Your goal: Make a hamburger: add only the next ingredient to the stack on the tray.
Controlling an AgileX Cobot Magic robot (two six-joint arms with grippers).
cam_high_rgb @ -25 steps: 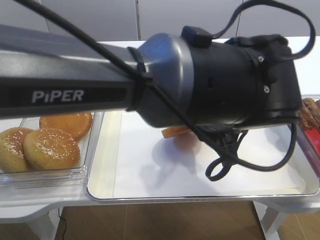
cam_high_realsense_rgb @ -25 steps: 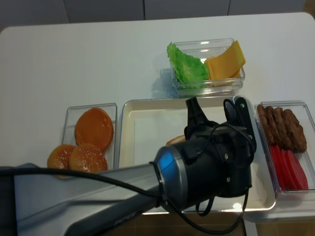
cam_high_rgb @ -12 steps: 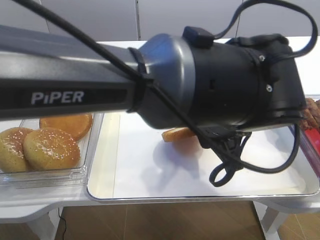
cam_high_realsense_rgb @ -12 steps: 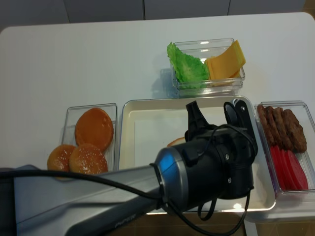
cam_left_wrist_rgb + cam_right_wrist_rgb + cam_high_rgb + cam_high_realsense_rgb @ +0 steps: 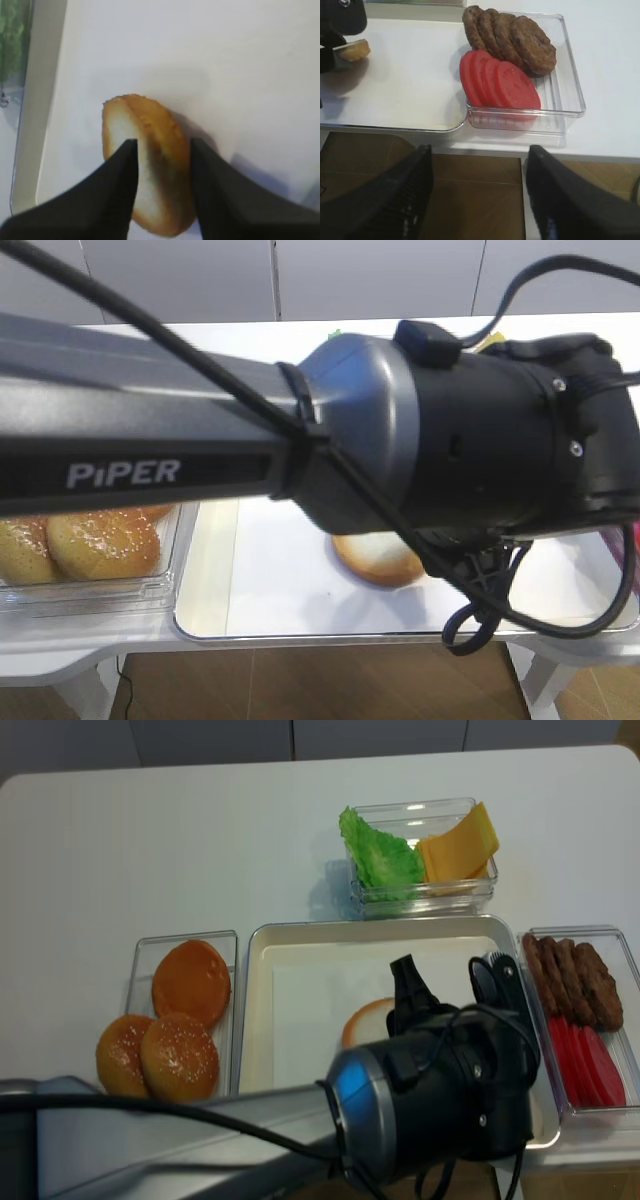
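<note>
The flat bun half [image 5: 150, 120] hangs tilted just above the white paper of the silver tray [image 5: 258, 1010], its pale cut face [image 5: 365, 1020] showing from above. No other food is on the tray [image 5: 200, 610]. My left gripper [image 5: 161, 145] still holds the bun [image 5: 375, 558], jaws closed on it, one finger on each side of it. The big left arm hides most of the tray's middle in both high views. My right gripper [image 5: 477, 195] is open and empty, hanging off the table's front edge near the tray's right corner [image 5: 395, 125].
A clear box [image 5: 185, 1010] left of the tray holds two sesame buns and one smooth bun. Lettuce and cheese sit in a box [image 5: 420, 855] behind the tray. Patties [image 5: 520, 40] and tomato slices [image 5: 500, 82] fill the box on the right.
The bun hung edge-on in the shut left jaws above the paper; now it is lower and tilted with its pale face up, still held in the jaws. The left arm shifted a little right and down.
</note>
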